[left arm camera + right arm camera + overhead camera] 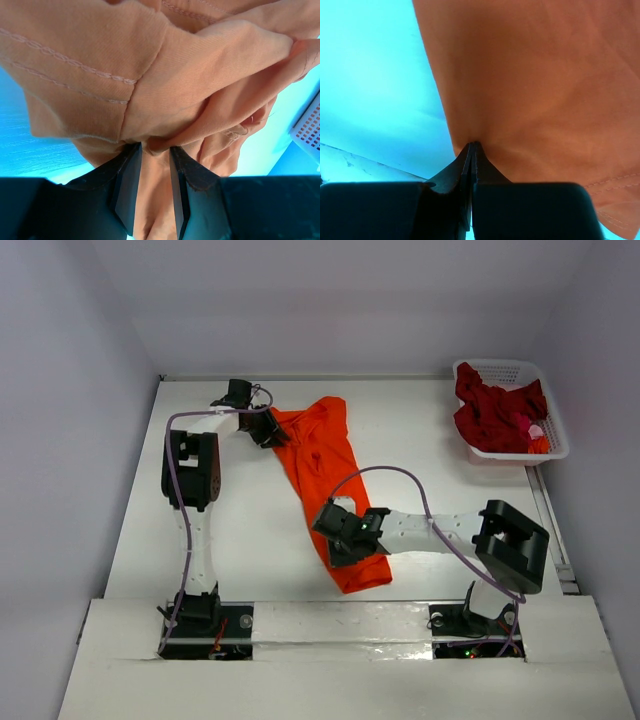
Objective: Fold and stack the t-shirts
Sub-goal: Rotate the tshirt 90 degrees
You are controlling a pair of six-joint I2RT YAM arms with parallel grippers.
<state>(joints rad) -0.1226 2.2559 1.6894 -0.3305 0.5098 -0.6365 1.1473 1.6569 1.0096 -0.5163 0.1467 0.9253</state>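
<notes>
A white table [240, 530] seen from above, with two robot arms reaching over an orange t-shirt [322, 475] that lies stretched in a long diagonal strip, from the far left-centre of the table down toward the near centre. It is only partly flattened: the far end is bunched and wrinkled, the near end lies smoother. The left gripper [268, 430] holds the far end at what looks like a sleeve or shoulder; in the left wrist view its two dark fingers [125, 185] stand a little apart with a thick gather of stitched orange cloth pinched between them, and more fabric hangs in folds above. The right gripper [347, 538] sits at the shirt's left edge near the hem. In the right wrist view its jaws are pressed tightly together right at the cloth's border; they seem to nip a thin edge of it, though the view is too close to be sure fabric lies between them. Holding opposite ends likely lets the arms pull the shirt taut and straight before any further fold. At the far right corner, well apart from the arms, a white latticed basket [556, 430] holds a crumpled crimson t-shirt [492, 412] with scraps of pink and orange cloth beside it, waiting its turn. The orange shirt is only folded lengthwise and nothing is stacked yet, so the task appears to be at an early stage.
</notes>
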